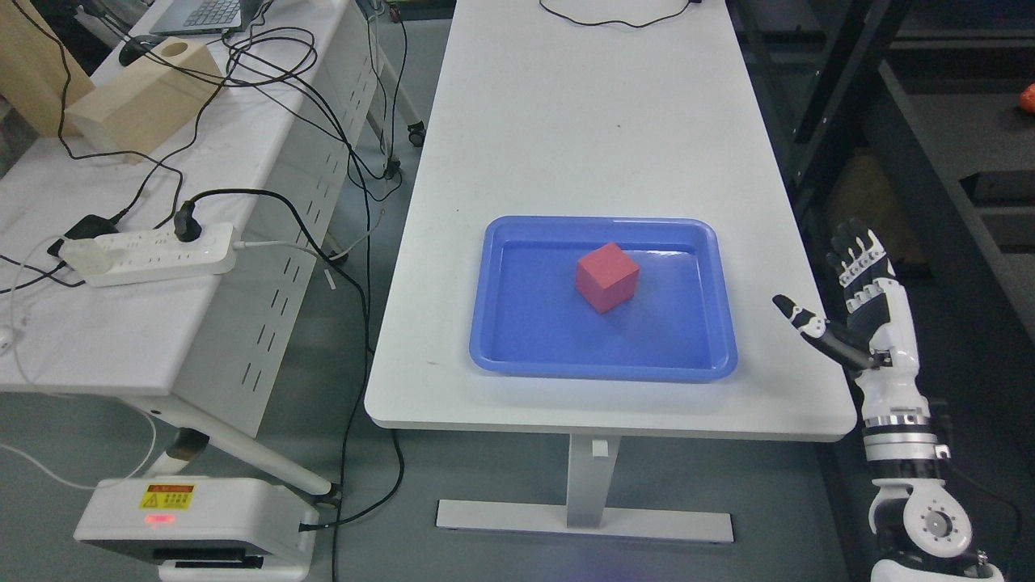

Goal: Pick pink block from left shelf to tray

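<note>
**Pink block lying in the tray**

The pink block (607,277) is sitting inside the blue tray (517,356), slightly above its middle, one corner turned toward the tray's near rim. The tray is resting on the white surface (582,121). Right of the tray, just past the surface's edge, the right hand (857,311) is hanging upright, fingers spread, holding nothing.

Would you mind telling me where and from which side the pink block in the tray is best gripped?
Grip the pink block across two opposite upright faces, coming from above. It sits flat mid-tray, turned cornerwise, so rotate the hand to suit; the blue tray rim would likely hinder a low sideways approach.
</note>
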